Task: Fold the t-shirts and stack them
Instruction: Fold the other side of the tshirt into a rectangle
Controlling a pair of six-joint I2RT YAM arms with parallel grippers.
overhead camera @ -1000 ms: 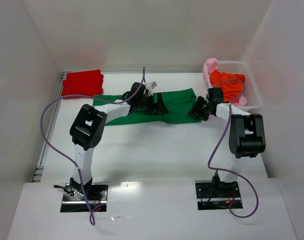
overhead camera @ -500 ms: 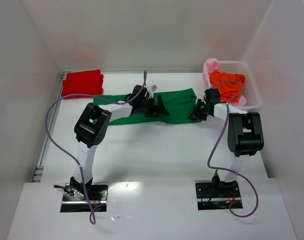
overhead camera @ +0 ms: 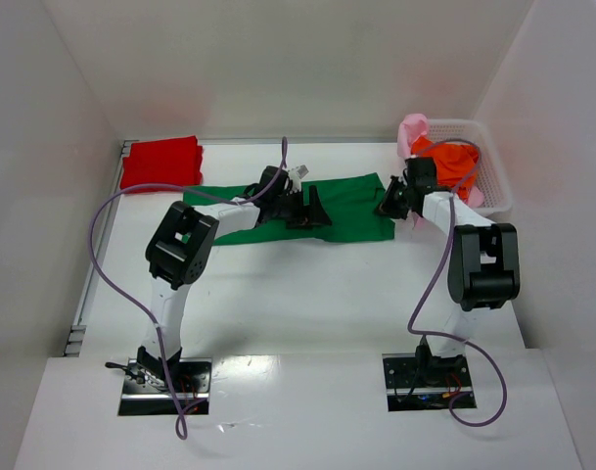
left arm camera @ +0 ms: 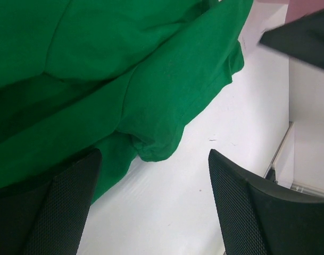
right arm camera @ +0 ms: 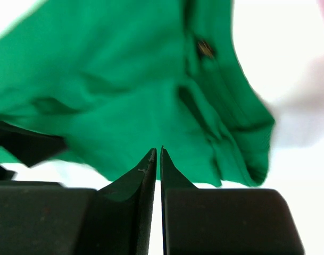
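Note:
A dark green t-shirt (overhead camera: 351, 201) lies spread out flat across the middle of the table. My left gripper (overhead camera: 312, 209) hovers open at its near edge; in the left wrist view a green sleeve fold (left arm camera: 151, 143) lies just beyond the open gripper (left arm camera: 151, 207), with bare table between the fingers. My right gripper (overhead camera: 388, 204) is at the shirt's right edge. Its jaws are shut to a thin slit (right arm camera: 157, 152), with green cloth (right arm camera: 124, 95) behind the tips and nothing seen between them. A folded red t-shirt (overhead camera: 161, 163) lies at the back left. Orange (overhead camera: 449, 166) and pale pink (overhead camera: 412, 132) t-shirts sit in the basket.
The white mesh basket (overhead camera: 498, 191) stands at the back right against the wall. White walls close in the table on three sides. A purple cable (overhead camera: 102, 255) loops from the left arm over the left side.
My right gripper has closed and moved back toward the basket along the green shirt's right edge. The left gripper has stayed open and shifted slightly.

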